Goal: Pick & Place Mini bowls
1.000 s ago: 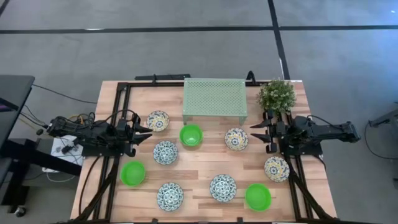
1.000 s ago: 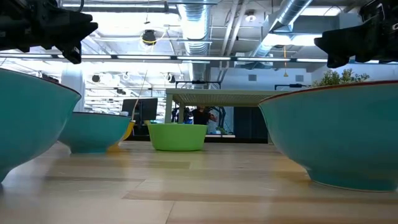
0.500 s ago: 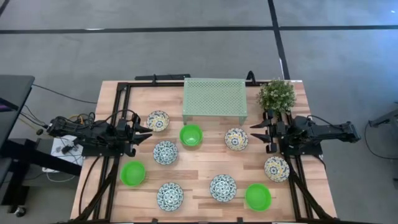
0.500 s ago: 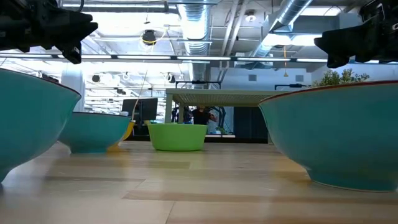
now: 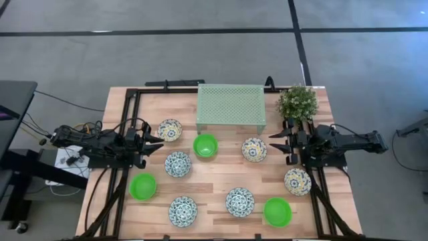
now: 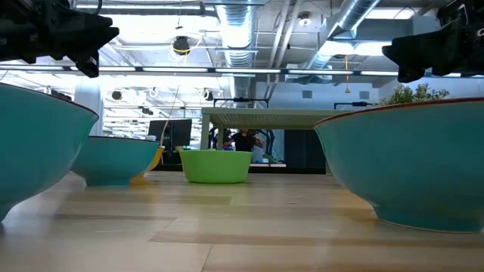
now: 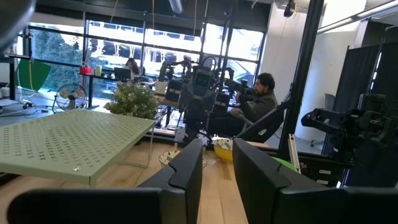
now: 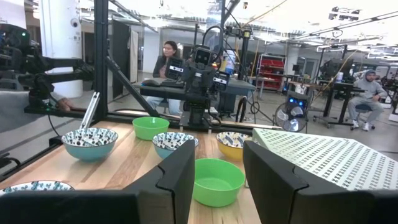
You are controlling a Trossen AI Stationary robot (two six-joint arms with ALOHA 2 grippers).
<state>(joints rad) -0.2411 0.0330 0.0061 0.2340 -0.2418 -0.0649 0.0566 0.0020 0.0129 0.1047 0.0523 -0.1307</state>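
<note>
Nothing of the task appears to be done: all nine mini bowls are seen loose on the table [image 5: 221,179], none held and none on the mesh rack [image 5: 231,106] at the far edge, though where they are meant to go cannot be told. The green bowls lie at the centre just near of the rack [image 5: 205,145], at the near left [image 5: 142,186] and at the near right [image 5: 277,211]; the patterned bowls [image 5: 178,164] are spread between them. The left gripper [image 5: 156,142] is held above the left side, fingers parted and empty, with one patterned bowl [image 5: 170,129] just beside it on the far side. The right gripper [image 5: 277,144] hangs opposite, also parted and empty, another patterned bowl [image 5: 254,149] lying close before its tips. A potted plant [image 5: 297,102] stands at the far right corner
</note>
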